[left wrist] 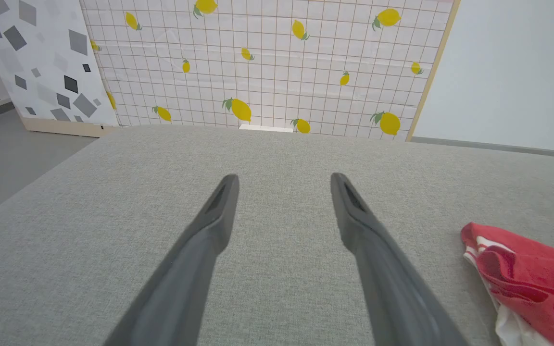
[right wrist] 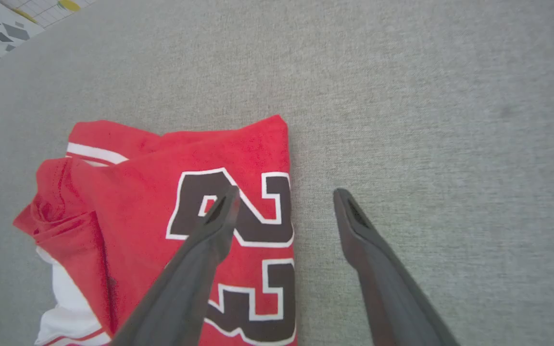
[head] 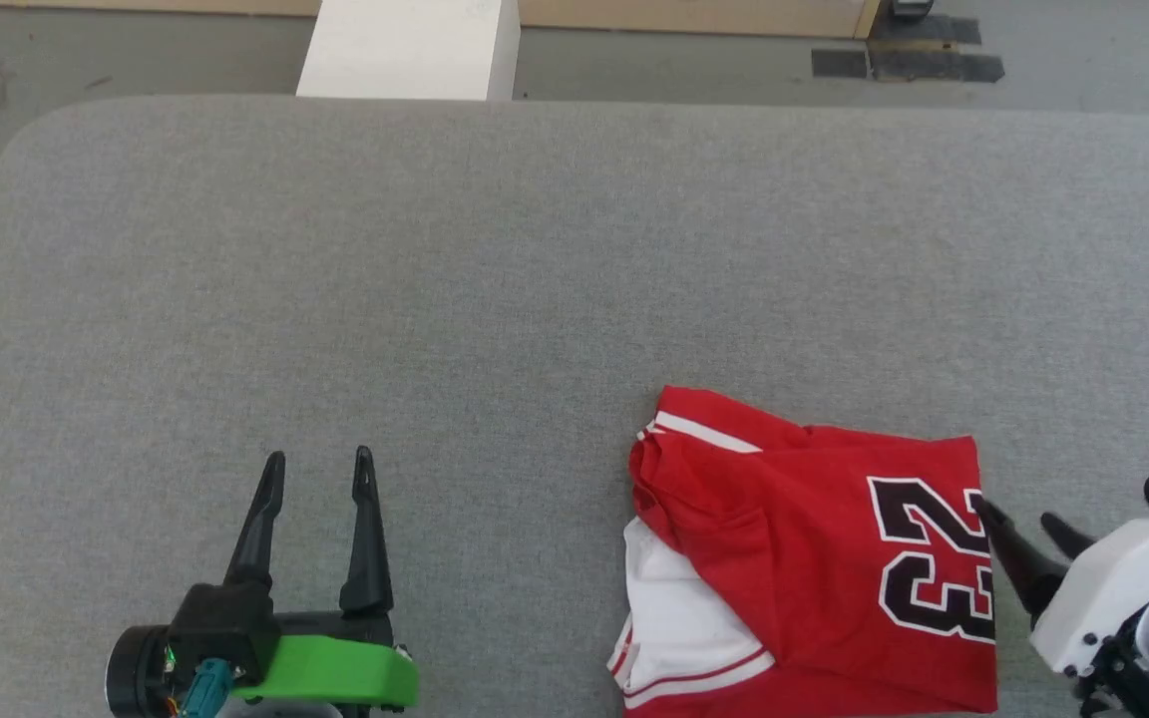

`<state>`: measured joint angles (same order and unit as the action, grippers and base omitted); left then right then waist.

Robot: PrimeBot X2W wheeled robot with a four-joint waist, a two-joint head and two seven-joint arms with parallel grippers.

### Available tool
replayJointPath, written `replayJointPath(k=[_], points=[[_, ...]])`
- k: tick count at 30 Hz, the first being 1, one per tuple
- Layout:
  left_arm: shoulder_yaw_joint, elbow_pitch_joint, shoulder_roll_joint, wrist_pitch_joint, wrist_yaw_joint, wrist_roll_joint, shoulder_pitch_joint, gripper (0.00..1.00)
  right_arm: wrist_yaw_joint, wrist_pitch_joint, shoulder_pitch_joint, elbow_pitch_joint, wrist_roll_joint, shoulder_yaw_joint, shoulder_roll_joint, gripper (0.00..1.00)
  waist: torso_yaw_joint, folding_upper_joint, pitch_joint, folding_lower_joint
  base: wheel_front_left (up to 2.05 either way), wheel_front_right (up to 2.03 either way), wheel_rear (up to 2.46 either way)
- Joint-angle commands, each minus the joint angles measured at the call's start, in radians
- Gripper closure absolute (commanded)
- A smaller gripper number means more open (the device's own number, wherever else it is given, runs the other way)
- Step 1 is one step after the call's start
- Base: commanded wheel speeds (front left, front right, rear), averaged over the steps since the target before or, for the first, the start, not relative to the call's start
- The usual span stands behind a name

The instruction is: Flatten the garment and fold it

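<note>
The right pincer [right wrist: 286, 191] straddles the folded garment's [right wrist: 137, 192] edge.

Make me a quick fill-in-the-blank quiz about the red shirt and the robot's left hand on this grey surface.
The folded garment shows the black number ____ on top.
Its sleeve, peeking from under the red fabric, is ____ with striped trim.
The left hand has its fingers apart and holds ____.
Missing words: 23; white; nothing.
</note>
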<state>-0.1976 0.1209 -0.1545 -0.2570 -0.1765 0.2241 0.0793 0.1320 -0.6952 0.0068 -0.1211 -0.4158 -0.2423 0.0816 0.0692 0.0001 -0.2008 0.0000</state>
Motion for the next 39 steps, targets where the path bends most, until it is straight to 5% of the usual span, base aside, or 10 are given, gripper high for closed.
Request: replayJointPath(k=[1,8,10,11,25,39], points=[[0.003,0.004,0.0,-0.005,0.005,-0.008,-0.016,0.0,-0.001,0.002,0.002,0.017,-0.001,-0.004,-0.01,0.0,0.006,-0.0001,-0.017,0.0,0.0,0.0,0.0],[-0.006,0.002,-0.006,-0.005,0.012,-0.017,-0.046,0.0,-0.001,-0.021,-0.021,0.124,-0.018,0.022,-0.027,0.0,0.03,-0.0001,-0.045,0.0,0.0,0.0,0.0],[-0.007,0.0,-0.008,-0.005,0.012,-0.018,-0.052,0.0,-0.001,-0.05,-0.022,0.137,-0.035,0.042,-0.028,0.59,0.033,-0.0001,-0.046,0.0,0.0,0.0,0.0],[-0.008,-0.001,-0.008,-0.005,0.012,-0.018,-0.054,0.0,-0.001,-0.058,-0.023,0.139,-0.04,0.046,-0.029,0.99,0.034,-0.0001,-0.046,0.0,0.0,0.0,0.0],[-0.005,-0.007,-0.021,-0.002,0.007,-0.015,-0.064,0.0,-0.001,-0.002,-0.131,0.128,0.029,0.082,0.008,1.0,-0.054,-0.0001,0.016,0.0,0.0,0.0,0.0],[-0.015,0.038,-0.057,0.044,0.008,-0.034,-0.105,0.0,-0.001,-0.002,-0.436,0.267,0.063,0.104,0.318,1.0,-0.223,-0.0001,-0.053,0.0,0.0,0.0,0.0]])
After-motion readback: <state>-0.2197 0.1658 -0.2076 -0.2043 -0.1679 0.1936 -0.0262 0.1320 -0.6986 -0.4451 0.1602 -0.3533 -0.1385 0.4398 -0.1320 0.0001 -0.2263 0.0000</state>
